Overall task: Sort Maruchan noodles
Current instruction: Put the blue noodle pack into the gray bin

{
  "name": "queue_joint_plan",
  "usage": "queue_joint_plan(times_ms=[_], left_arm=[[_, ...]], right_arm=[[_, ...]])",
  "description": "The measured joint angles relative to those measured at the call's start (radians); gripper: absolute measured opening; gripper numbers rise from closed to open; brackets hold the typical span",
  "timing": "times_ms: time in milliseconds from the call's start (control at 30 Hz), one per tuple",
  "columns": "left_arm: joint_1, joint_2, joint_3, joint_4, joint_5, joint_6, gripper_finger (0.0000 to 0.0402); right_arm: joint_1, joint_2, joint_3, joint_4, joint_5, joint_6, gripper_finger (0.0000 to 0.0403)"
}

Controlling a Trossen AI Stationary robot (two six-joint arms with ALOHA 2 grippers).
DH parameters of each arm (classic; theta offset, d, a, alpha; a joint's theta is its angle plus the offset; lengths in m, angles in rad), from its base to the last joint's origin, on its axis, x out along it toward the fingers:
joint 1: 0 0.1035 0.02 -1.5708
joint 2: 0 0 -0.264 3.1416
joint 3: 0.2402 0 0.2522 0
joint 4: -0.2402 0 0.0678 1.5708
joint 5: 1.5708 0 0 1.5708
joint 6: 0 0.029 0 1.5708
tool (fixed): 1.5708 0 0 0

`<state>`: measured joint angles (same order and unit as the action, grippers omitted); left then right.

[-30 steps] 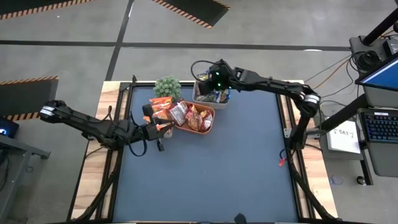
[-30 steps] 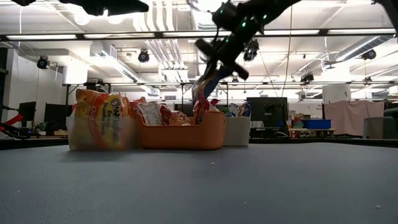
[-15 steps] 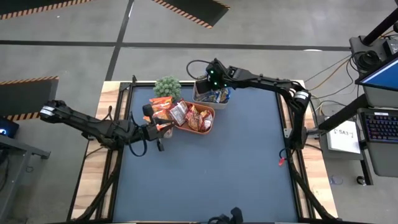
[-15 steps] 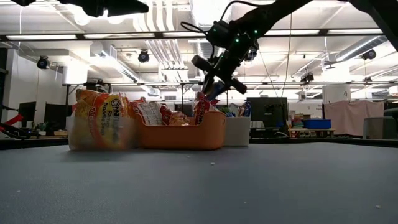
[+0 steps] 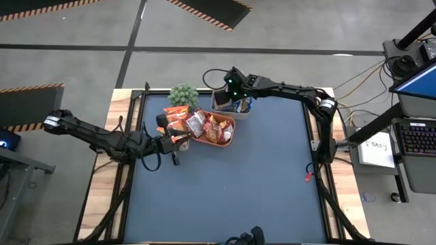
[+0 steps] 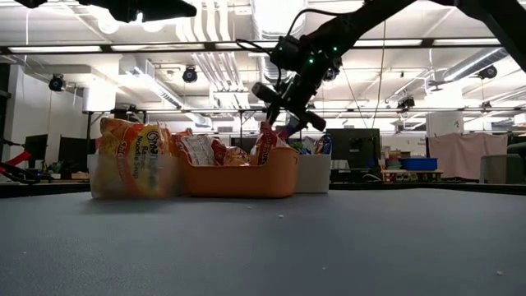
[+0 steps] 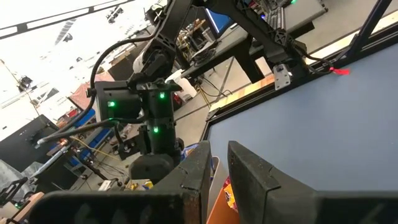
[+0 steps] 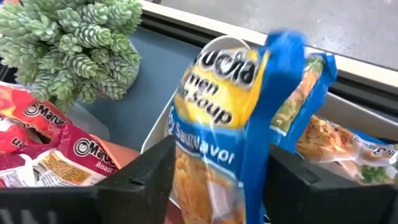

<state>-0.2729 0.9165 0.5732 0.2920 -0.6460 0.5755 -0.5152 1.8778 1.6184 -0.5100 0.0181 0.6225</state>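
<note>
My right gripper point(image 8: 214, 180) hangs above the white tub point(image 5: 230, 103) at the table's far edge, fingers spread on either side of a glossy blue-and-yellow noodle packet point(image 8: 230, 130) standing between them over the tub; whether the pads still press it I cannot tell. More blue packets point(image 8: 339, 146) lie inside that tub. The orange tray point(image 5: 212, 129) alongside holds crinkled red and orange packets point(image 5: 204, 126). My left gripper point(image 5: 176, 141), nearly closed and holding nothing visible, waits beside the tray over the dark matte table point(image 5: 259, 184). A spiky green plant point(image 8: 74, 43) stands nearby.
</note>
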Motion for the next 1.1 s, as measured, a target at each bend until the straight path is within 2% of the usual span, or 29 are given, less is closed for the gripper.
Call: queue_joint_plan(times_ms=[167,300,467,767,1100], left_arm=[[0.000,0.000,0.000,0.000,0.000,0.000,0.0039],[0.000,0.000,0.000,0.000,0.000,0.000,0.0039],[0.000,0.000,0.000,0.000,0.000,0.007,0.0039],[0.000,0.000,0.000,0.000,0.000,0.007,0.0039],[0.000,0.000,0.000,-0.001,0.000,0.008,0.0039]], right_arm=[[0.000,-0.003,0.000,0.035,0.000,-0.042,0.0233],[0.000,-0.006,0.006,0.063,0.000,-0.064,0.0241],[0.003,-0.006,0.006,0.085,0.001,-0.077,0.0210],[0.007,0.016,-0.006,0.168,0.012,-0.100,0.0120],[0.012,0.092,-0.005,0.218,0.025,-0.103,0.0105]])
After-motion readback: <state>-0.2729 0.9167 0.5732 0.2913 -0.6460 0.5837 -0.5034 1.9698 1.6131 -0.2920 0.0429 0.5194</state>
